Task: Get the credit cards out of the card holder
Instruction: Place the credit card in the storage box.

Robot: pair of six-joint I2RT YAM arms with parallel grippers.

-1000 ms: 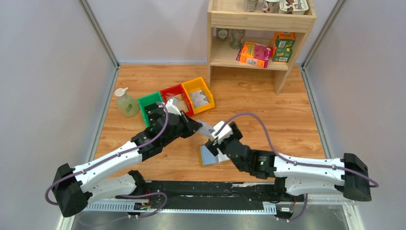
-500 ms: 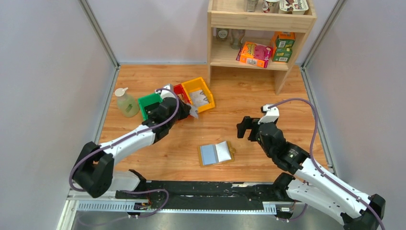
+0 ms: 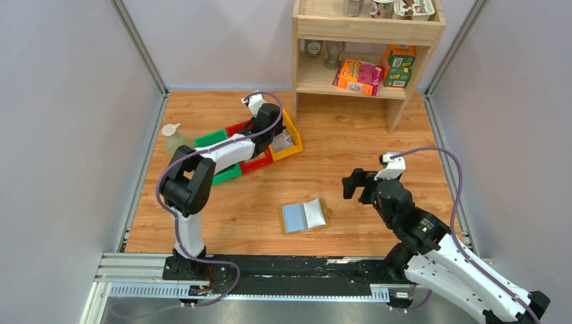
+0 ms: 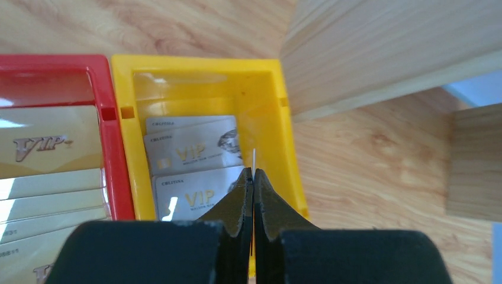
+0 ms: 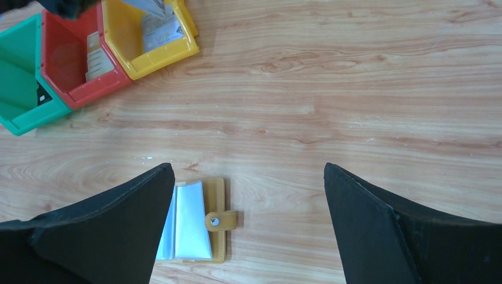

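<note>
From above, we see the card holder (image 3: 305, 216) lying open on the table (image 3: 351, 155), with the right gripper (image 3: 352, 185) spread wide nearby. At the left wrist, the left gripper (image 4: 254, 177) clenches a credit card (image 4: 254, 158) edge-on over the yellow bin (image 4: 287, 148) of cards (image 4: 192, 151). At the right wrist, empty jaws hang above the card holder.

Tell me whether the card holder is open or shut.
Open: the card holder lies spread flat on the table, pale inner pockets facing up, its snap tab unfastened.
</note>
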